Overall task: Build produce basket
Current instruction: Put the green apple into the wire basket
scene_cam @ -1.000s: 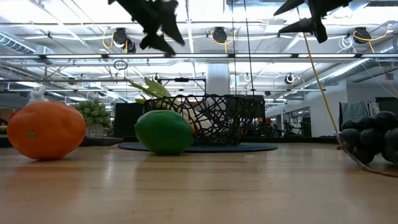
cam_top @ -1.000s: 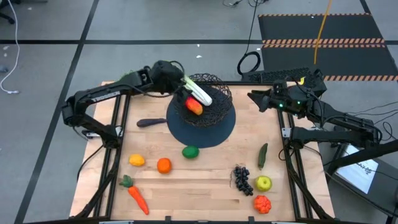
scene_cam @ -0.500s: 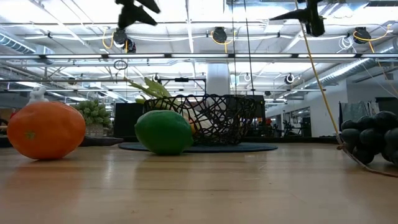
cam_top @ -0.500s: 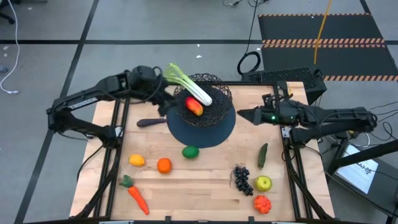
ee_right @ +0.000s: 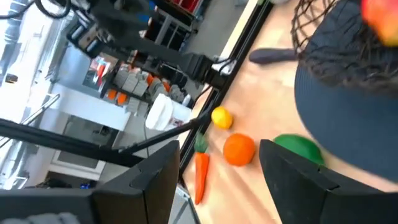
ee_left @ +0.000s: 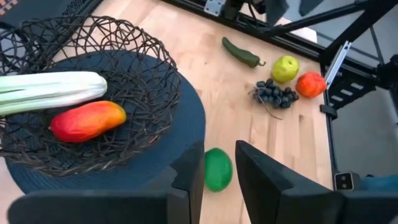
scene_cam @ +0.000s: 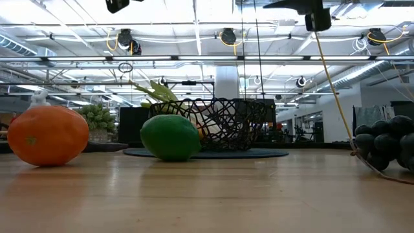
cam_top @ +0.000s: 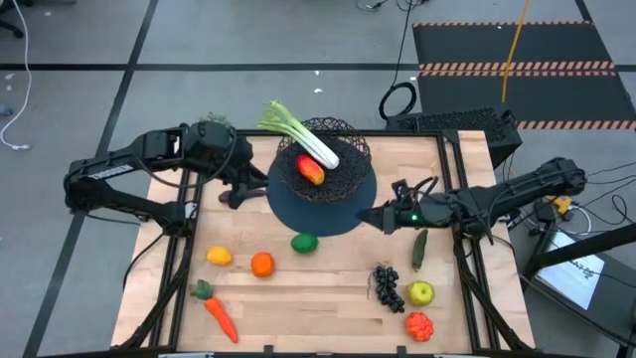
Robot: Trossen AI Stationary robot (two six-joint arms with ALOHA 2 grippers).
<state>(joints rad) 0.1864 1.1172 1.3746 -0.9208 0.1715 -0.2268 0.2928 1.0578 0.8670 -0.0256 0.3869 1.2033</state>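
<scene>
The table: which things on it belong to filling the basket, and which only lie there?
Belong to the job: basket, leek, mango, lime, lemon, orange, carrot, grapes, apple, tomato, cucumber, eggplant.

Only lying there: round mat.
</scene>
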